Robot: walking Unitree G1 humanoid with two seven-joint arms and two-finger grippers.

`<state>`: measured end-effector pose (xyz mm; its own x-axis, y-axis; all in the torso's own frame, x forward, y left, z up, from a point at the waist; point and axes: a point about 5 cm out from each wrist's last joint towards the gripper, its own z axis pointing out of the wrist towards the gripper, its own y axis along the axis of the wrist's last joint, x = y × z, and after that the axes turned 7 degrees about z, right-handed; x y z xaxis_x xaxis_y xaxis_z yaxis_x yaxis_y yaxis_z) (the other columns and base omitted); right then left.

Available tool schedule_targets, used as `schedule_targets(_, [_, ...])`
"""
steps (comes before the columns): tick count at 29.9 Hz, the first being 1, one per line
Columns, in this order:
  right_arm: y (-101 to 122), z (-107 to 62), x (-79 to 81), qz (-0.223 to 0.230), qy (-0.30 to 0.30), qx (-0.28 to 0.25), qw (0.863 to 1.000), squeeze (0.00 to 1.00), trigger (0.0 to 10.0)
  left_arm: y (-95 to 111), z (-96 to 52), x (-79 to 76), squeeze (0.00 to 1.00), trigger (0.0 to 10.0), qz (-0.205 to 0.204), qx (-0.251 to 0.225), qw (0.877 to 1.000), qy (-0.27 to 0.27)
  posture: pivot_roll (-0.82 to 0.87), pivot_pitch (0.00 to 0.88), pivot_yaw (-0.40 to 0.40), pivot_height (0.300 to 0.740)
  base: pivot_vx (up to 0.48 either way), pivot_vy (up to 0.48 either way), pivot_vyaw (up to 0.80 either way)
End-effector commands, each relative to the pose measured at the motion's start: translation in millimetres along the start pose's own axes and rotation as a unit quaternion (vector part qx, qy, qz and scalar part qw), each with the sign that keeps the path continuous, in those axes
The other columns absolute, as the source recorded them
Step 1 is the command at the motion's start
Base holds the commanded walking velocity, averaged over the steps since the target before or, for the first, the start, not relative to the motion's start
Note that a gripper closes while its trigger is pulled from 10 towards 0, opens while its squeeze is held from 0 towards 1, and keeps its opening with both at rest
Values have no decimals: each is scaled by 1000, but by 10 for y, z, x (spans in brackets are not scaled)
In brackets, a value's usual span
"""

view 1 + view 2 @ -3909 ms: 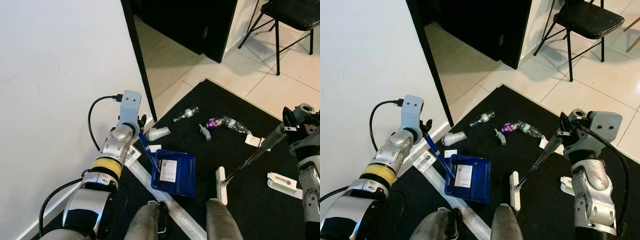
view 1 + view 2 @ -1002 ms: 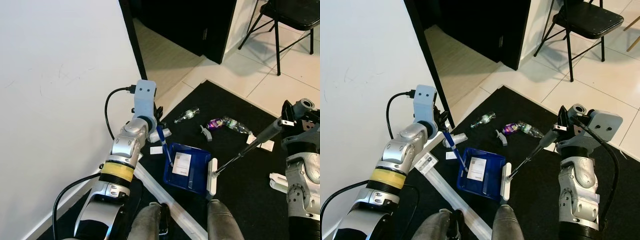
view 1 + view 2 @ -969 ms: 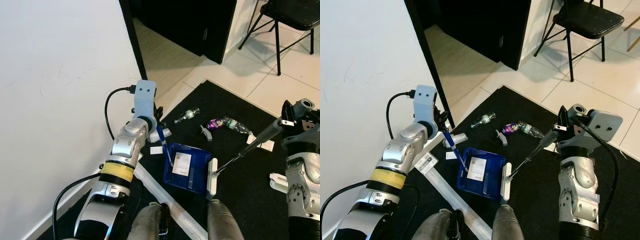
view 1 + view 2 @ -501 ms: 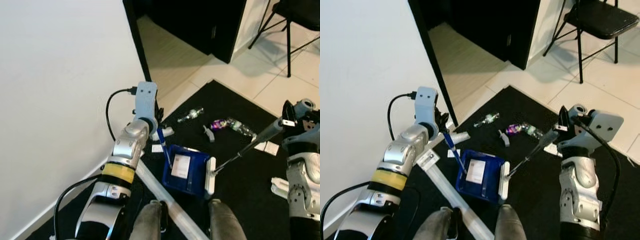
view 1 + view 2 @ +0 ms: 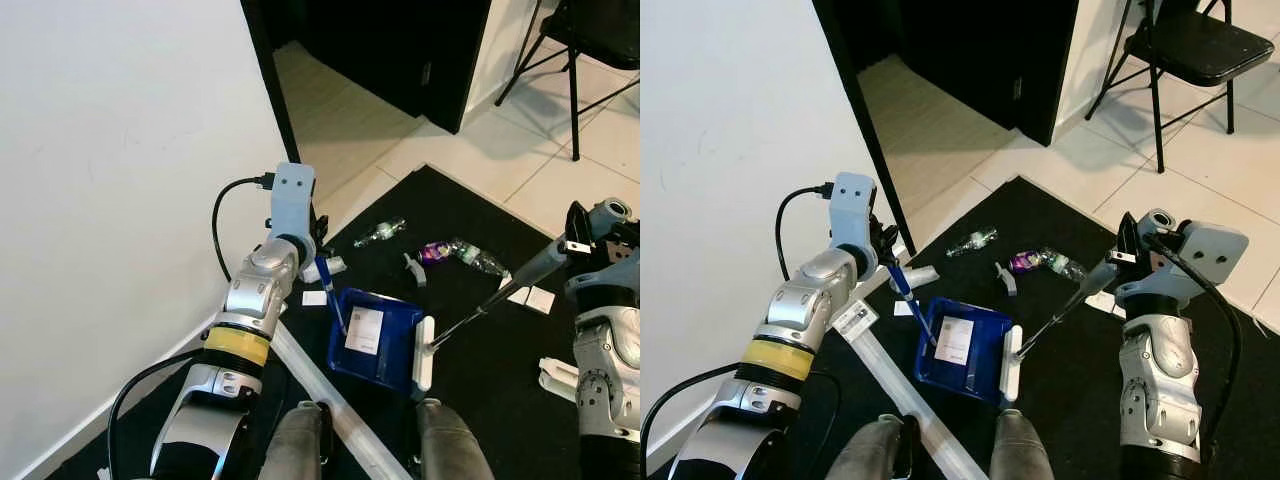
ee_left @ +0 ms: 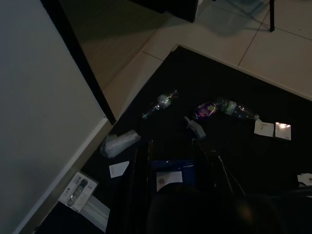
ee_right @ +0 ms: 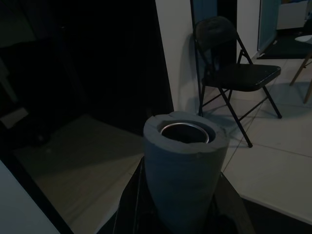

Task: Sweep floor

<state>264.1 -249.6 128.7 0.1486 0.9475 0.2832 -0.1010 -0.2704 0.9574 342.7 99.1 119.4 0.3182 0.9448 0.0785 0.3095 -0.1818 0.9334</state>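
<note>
A blue dustpan [image 5: 375, 340] lies on the black mat [image 5: 480, 215] with a white card inside it. My left gripper [image 5: 316, 264] is shut on its blue handle [image 5: 330, 298]. My right gripper [image 5: 570, 246] is shut on the broom's grey handle [image 5: 500, 295], whose end stands close in the right wrist view [image 7: 184, 161]. The white broom head [image 5: 424, 355] rests against the dustpan's open right edge. Litter lies beyond: a clear bottle [image 5: 378, 233], a purple-labelled bottle [image 5: 455, 252], a small grey piece [image 5: 413, 268], crumpled plastic [image 6: 119, 142] and paper cards [image 5: 530, 297].
A white wall and a black door frame [image 5: 268, 110] stand at the left, with a dark doorway behind. A black folding chair [image 5: 1190, 45] is on the tiles at the back right. A white strip [image 5: 325, 385] crosses the mat by my legs. A white object [image 5: 560, 373] lies at the right.
Since about four seconds ago the dustpan has slid right and the broom head has swept left up against it. Over the last second only the camera has shifted slightly.
</note>
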Motion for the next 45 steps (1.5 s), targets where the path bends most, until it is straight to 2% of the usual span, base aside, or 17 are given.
schedule_targets(1, [8,-16,13,3,5,-6,1000,0,10000,46,-24,21,0,10000,-1,-16,1000,0,-207,134,120,740,0,-334,0])
schedule_targets(14, [7,-13,14,3,5,-7,1000,0,10000,41,-17,16,0,10000,0,-14,1000,-2,-210,131,121,740,0,-335,0])
schedule_targets(45, [-8,-35,18,3,6,-4,1000,0,10000,21,-19,20,0,10000,-2,-10,1000,-3,-209,137,124,740,0,-480,0])
